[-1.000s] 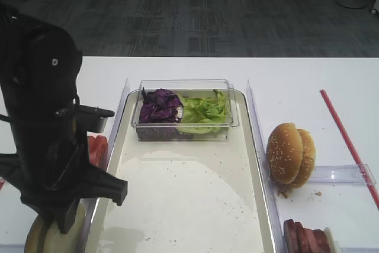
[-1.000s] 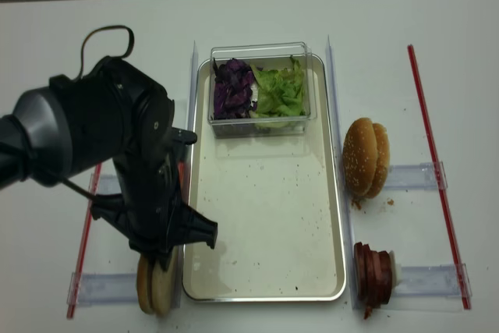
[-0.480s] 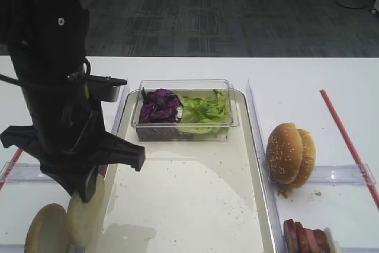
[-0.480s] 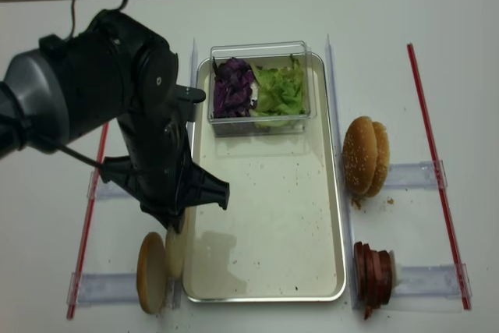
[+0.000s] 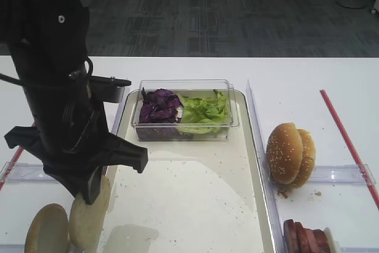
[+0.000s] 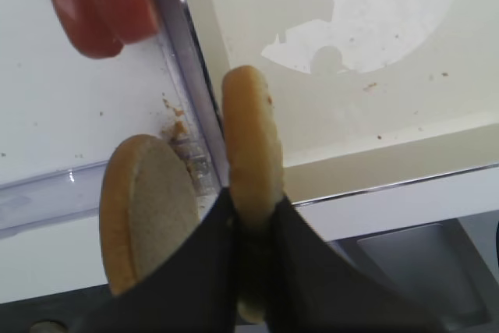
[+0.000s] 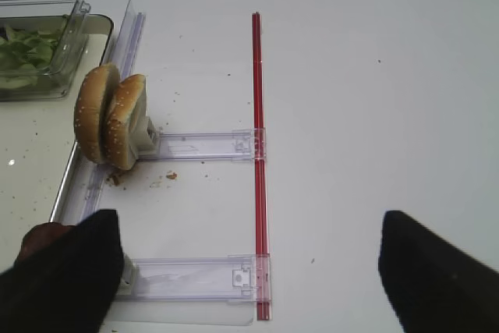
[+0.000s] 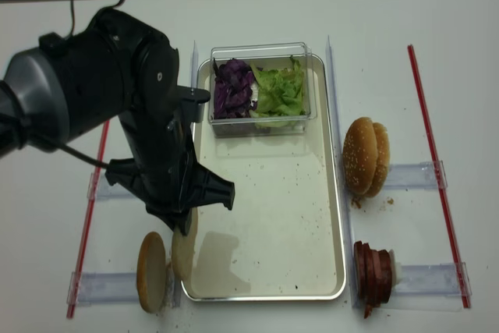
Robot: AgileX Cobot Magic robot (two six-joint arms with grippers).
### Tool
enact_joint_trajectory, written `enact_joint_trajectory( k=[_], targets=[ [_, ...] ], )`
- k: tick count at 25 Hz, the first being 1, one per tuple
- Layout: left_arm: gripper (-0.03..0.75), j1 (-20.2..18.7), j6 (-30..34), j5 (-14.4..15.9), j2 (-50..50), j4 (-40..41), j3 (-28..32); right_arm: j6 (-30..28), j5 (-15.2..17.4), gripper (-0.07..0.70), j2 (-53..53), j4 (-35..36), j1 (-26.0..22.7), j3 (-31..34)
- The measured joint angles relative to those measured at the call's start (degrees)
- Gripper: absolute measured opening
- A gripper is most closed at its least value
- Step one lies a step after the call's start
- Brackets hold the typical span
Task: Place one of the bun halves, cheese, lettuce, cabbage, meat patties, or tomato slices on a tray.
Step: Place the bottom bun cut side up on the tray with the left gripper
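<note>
Matt speckled metal tray (image 8: 312,216), clear glossy plastic tub (image 8: 261,51), matt black claw (image 6: 249,228)

Two flat bun halves (image 8: 184,249), two sesame bun halves (image 8: 365,157), one tray (image 8: 269,292)

Even, bright overhead light, white table (image 8: 257,13) near blown out in both high views. Tray (image 5: 195,205) shows a broad pale glare patch mid-frame, arm shadow lower left. Left wrist view: close black fingers (image 6: 300,271) soft, bottom of frame. Right wrist view: sharp, dark blurred blobs in lower corners.
</note>
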Motion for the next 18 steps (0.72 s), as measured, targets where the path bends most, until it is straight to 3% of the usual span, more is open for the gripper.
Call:
enact_joint_trajectory(
  k=[5,13,18],
  targets=[
    [0.032,0.0,4.93,0.0,0.0,-0.63,0.0,0.0,0.0,0.676,0.0,0.0,0.0,0.0],
    [0.032,0.0,16.11,0.0,0.0,-10.18,0.0,0.0,0.0,0.676,0.0,0.0,0.0,0.0],
    [0.032,0.26,19.47,0.0,0.0,-12.16,0.0,0.0,0.0,0.676,0.0,0.0,0.0,0.0]
  ],
)
